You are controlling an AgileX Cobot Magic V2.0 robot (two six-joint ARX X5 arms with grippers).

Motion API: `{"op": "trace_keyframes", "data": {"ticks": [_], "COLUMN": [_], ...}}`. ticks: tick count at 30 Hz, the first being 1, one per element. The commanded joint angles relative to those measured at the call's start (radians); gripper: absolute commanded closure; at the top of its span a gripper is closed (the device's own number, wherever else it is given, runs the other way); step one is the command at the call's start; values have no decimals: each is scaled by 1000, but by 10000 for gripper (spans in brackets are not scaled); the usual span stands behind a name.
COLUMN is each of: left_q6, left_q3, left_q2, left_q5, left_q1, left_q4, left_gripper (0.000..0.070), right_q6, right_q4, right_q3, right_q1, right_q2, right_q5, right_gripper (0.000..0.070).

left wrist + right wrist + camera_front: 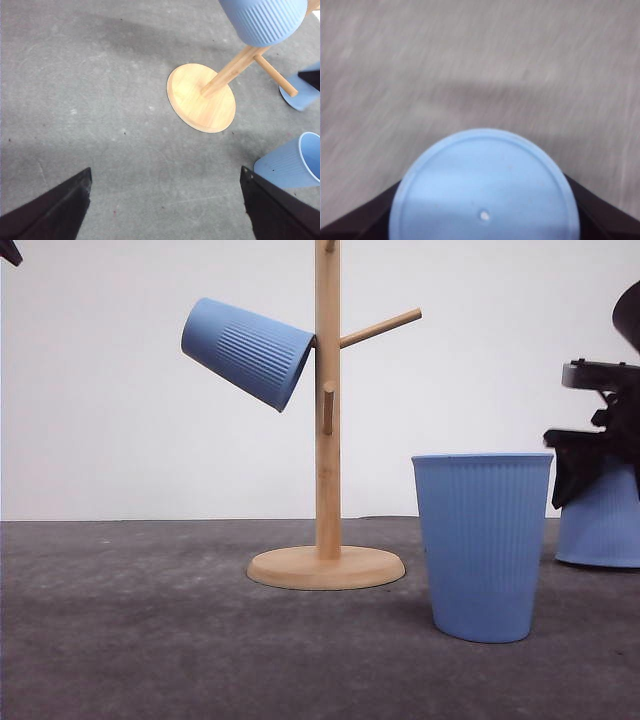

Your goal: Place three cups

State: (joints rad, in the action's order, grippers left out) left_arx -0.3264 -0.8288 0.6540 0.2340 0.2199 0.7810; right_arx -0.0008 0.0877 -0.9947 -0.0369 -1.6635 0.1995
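The stand [327, 440] rises mid-counter [150, 640]; one cup [248, 351] hangs tilted on a peg to its left; a second cup [483, 545] stands upright to the right of the stand's base and nearer the camera; a third cup [601, 520] sits upside down at the far right, farther back, the right tool [590, 465] around it.

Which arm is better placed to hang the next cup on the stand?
Right, probably. The right gripper has its jaws on either side of an upside-down cup on the table. The left gripper hovers open and empty over bare table near the stand, away from the upright cup.
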Motion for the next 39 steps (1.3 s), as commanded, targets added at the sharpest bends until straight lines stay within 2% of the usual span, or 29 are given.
{"op": "trace_keyframes", "data": {"ticks": [1,7,13,17,20,25,29,32,35,39], "left_q6": [1,22,32,32,32,40,42,42,42,42], "left_q3": [-6,-6,-6,-6,-6,-6,-6,-6,-6,-6], "left_q2": [3,3,3,3,2,1,-2,-2,-2,-2], "left_q5": [-3,-2,-2,-2,-2,-2,-2,-2,-2,-2], "left_q1": [0,0,0,0,0,0,0,0,0,0], "left_q4": [-11,-11,-12,-15,-18,-19,-19,-19,-19,-19], "left_gripper": [151,151,151,151,151,151,151,151,151,151], "right_q6": [8,31,197,388,607,882,1032,1074,1050,999], "right_q4": [32,119,115,53,-124,-441,-668,-753,-757,-735], "right_q3": [-7,62,179,186,186,185,181,159,117,62], "right_q1": [-3,-31,-143,-206,-222,-189,-129,-81,-30,39], "right_q2": [32,204,416,486,486,441,360,288,236,201], "right_q5": [36,191,413,539,645,659,658,658,657,614], "right_gripper": [395,395,395,393,392,392,392,392,392,391]}}
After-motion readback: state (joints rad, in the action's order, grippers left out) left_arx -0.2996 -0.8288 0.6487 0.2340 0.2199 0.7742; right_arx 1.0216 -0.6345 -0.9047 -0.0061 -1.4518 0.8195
